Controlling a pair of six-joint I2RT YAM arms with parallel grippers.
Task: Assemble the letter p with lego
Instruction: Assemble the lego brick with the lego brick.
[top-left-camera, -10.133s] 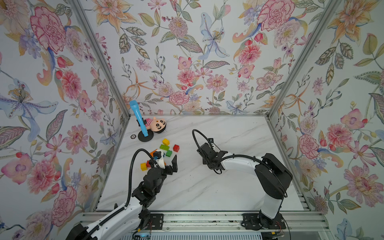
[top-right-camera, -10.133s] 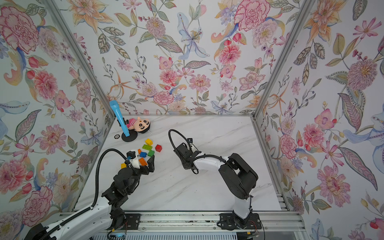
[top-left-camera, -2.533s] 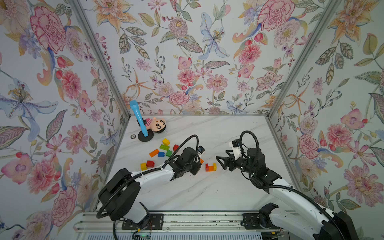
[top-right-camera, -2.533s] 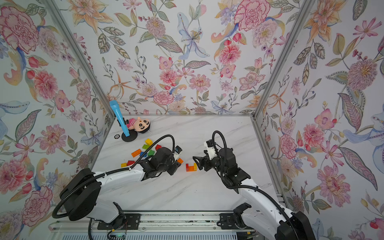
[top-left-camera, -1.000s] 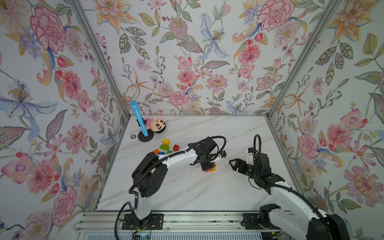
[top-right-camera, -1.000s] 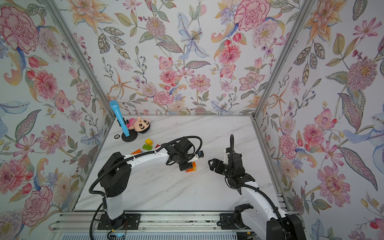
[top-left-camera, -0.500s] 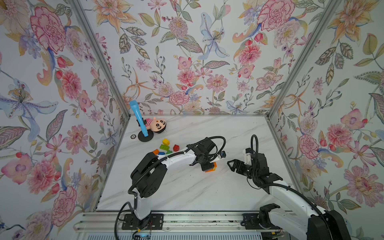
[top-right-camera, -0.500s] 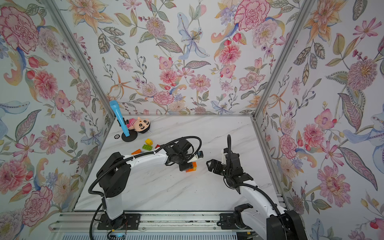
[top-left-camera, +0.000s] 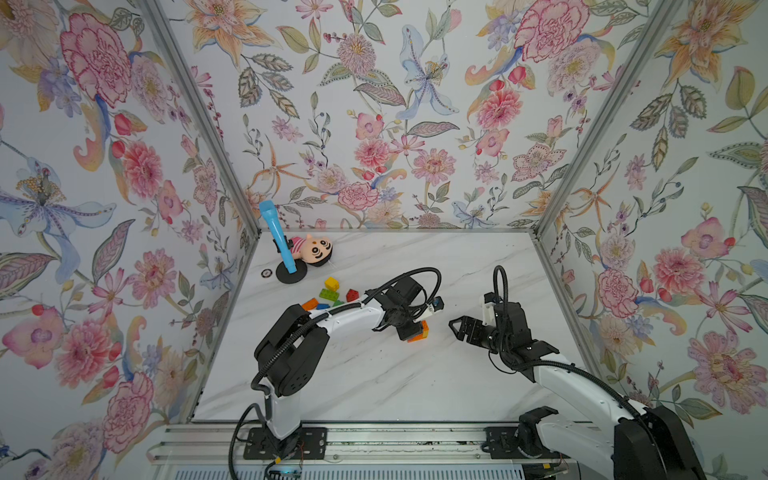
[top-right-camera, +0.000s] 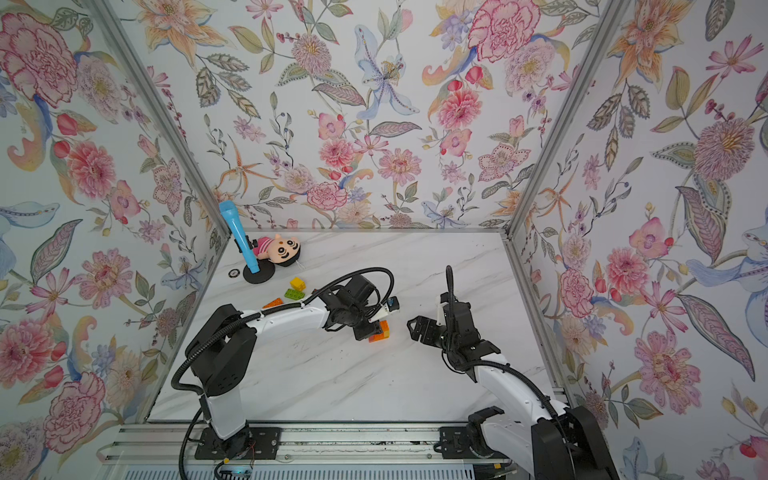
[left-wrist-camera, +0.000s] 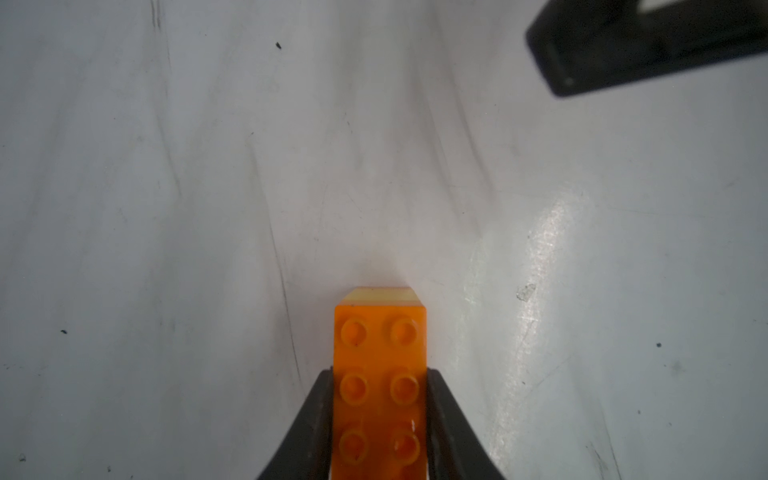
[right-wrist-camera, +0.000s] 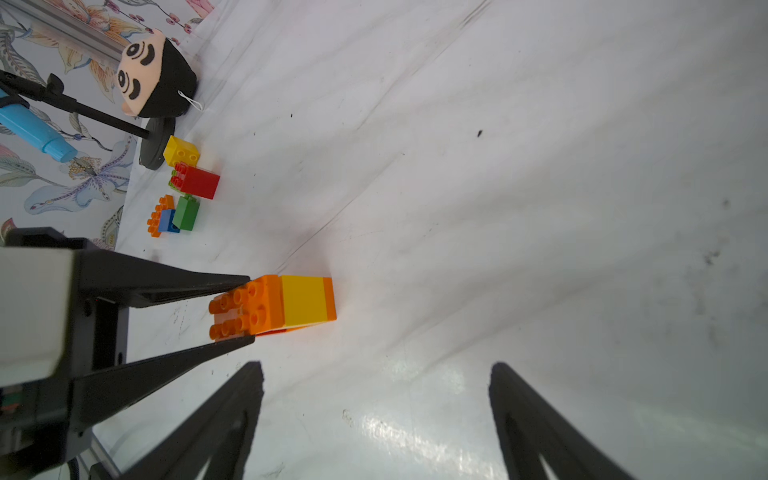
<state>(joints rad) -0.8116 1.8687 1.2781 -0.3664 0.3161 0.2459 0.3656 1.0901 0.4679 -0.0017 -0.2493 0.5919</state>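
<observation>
Left gripper (left-wrist-camera: 380, 374) is clamped on the brick stack (right-wrist-camera: 291, 305), one finger pressed to each long side of its top orange brick (left-wrist-camera: 380, 336). From the left wrist that brick shows glossy studs two across, three rows in sight, with a pale yellow edge peeking out under its far end. The right wrist view gives the layers: one, two, three. There's the studded orange, a plain yellow layer (right-wrist-camera: 303, 301), then a thin orange plate (right-wrist-camera: 329, 297) at the end away from the studs. In both top views the stack sits low at the middle of the marble table (top-left-camera: 374, 382), between the two arms, poking out past the black fingers.

Right gripper (right-wrist-camera: 374, 368) faces it, jaws spread wide with nothing between them, near the stack but apart from it.

Loose pieces now, back towards the left corner and well apart from the stack. There's one yellow brick (right-wrist-camera: 181, 152), one red brick (right-wrist-camera: 199, 182) and one lime-green brick (right-wrist-camera: 171, 183) tucked behind the red. Add one dark green brick (right-wrist-camera: 185, 212), one blue brick (right-wrist-camera: 167, 220) and one loose orange brick (right-wrist-camera: 158, 216). Six, I make it, though they overlap and a piece could be hidden. One plush doll (top-left-camera: 316, 251) lies beyond them, beside one blue-topped stand (top-left-camera: 277, 235).
</observation>
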